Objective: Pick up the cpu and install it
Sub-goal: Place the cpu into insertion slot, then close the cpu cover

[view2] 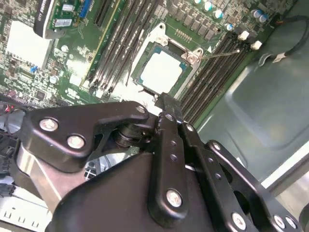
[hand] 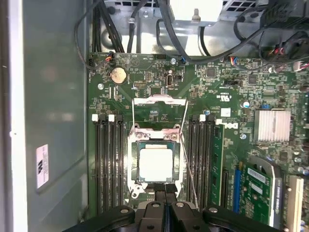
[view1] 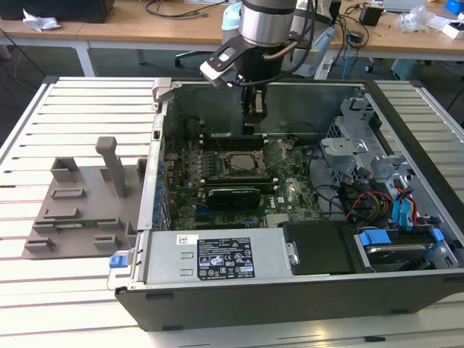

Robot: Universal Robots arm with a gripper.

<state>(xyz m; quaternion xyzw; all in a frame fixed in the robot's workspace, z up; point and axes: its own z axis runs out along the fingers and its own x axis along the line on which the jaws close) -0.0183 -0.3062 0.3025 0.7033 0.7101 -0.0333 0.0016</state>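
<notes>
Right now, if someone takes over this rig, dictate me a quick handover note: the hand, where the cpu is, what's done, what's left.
Hand: shut, holding nothing, hovering over the near edge of the socket.
Cpu: lying flat in the socket, silvery lid up; seen in both wrist views.
Done: the cpu is placed in the socket and released.
Left: the socket's hinged frame stands open, not closed over the cpu.

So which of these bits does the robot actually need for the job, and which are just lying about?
In the job:
gripper
silvery square chip lying in its socket
green circuit board

Just lying about:
grey plastic plate beside the case
round battery
finned metal block
blue cables
</notes>
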